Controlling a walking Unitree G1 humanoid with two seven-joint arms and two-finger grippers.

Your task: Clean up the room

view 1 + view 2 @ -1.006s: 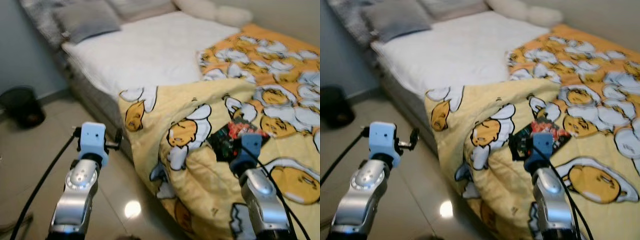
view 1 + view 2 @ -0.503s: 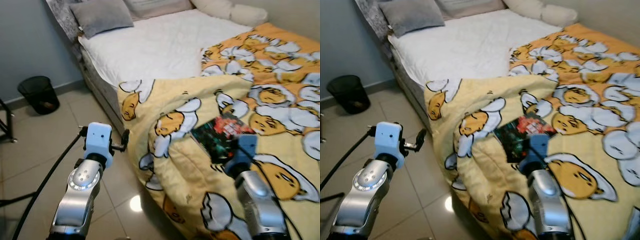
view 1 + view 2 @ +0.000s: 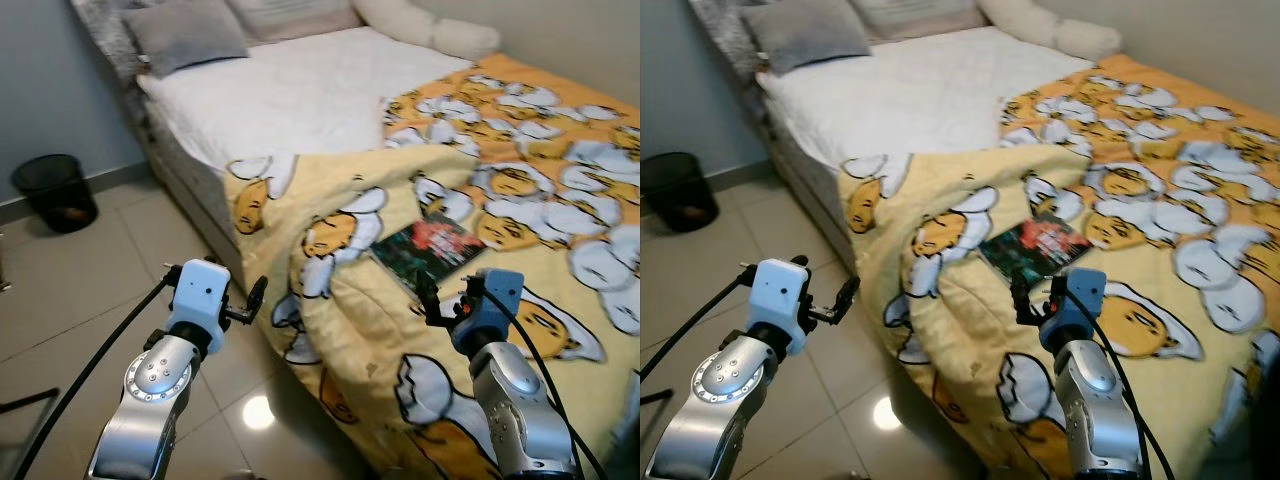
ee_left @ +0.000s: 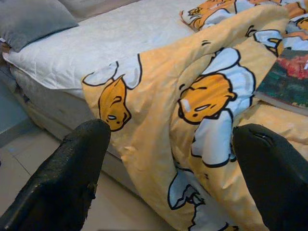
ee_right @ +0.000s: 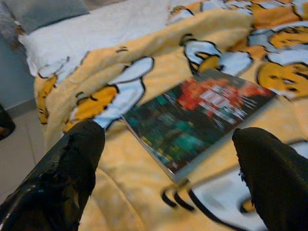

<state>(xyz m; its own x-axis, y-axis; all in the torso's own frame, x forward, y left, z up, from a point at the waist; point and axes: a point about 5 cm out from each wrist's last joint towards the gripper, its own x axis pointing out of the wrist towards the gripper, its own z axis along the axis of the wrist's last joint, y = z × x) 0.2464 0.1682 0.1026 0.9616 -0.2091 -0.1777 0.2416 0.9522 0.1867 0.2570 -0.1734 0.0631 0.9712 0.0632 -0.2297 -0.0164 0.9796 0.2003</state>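
Note:
A dark book with a red and green cover [image 3: 432, 245] lies flat on the yellow egg-print blanket [image 3: 340, 330], which hangs over the near side of the bed. My right gripper [image 5: 168, 178] is open and hovers just short of the book's near edge, and the book [image 5: 197, 115] lies between and beyond its fingers. My left gripper [image 4: 171, 178] is also open, holds nothing, and sits over the tiled floor beside the bed. It points at the hanging blanket [image 4: 159, 106].
The bed's white sheet [image 3: 290, 95] is bare at the head end, with a grey pillow [image 3: 185, 35] and white pillows [image 3: 420, 25]. A black waste bin [image 3: 55, 190] stands on the tiled floor [image 3: 90, 290] by the wall on the left.
The whole view has swung and shifted as I move. The book stays on the blanket. My right gripper now sits a little back from the book, and both grippers stay open.

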